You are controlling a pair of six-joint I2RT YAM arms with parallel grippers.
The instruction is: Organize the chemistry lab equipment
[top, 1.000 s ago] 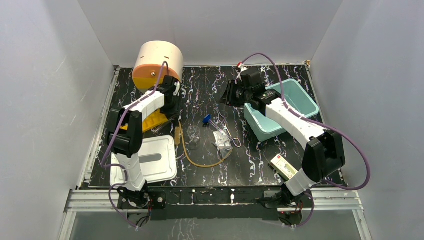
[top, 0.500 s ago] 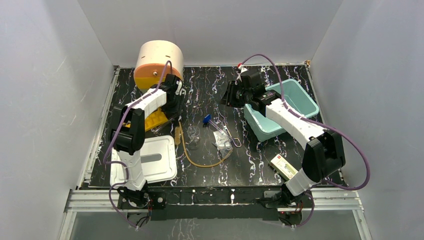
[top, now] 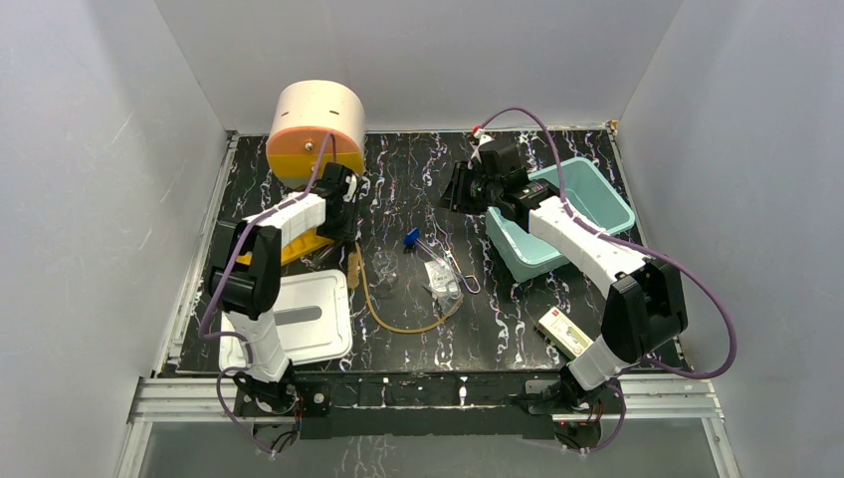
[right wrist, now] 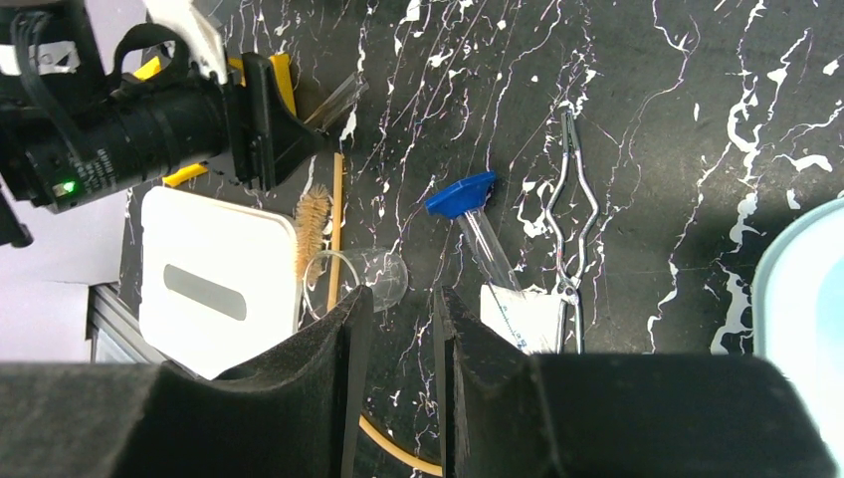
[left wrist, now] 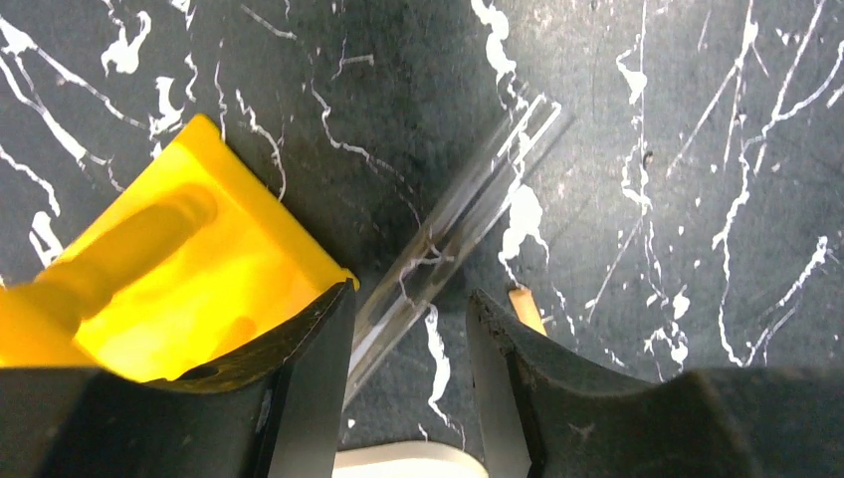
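Note:
The thin glass rod (left wrist: pixel 468 204) lies slanted on the black marble table beside the orange-yellow holed rack (left wrist: pixel 189 269). Its near end runs between the fingers of my left gripper (left wrist: pixel 408 349), which stands open and low over it, close to the left finger. My right gripper (right wrist: pixel 403 299) hangs high at the back, open by a narrow gap and holding nothing. Below it lie the blue-tipped piece (right wrist: pixel 461 194), the wire metal clamp (right wrist: pixel 570 199), the clear packet (right wrist: pixel 523 314), the tiny glass flask (right wrist: pixel 358 279) and the amber rubber hose (top: pixel 398 324).
A teal bin (top: pixel 557 214) stands at the back right, beside the right arm. A round beige and orange drum (top: pixel 314 124) sits at the back left. A white lid (top: pixel 309 319) lies near the left arm's base, a small bristle brush (right wrist: pixel 312 214) beside it. A small flat box (top: pixel 564 332) lies at the front right.
My left gripper has shifted a little toward the near side, by the rack's corner. The right arm and the loose items have not moved.

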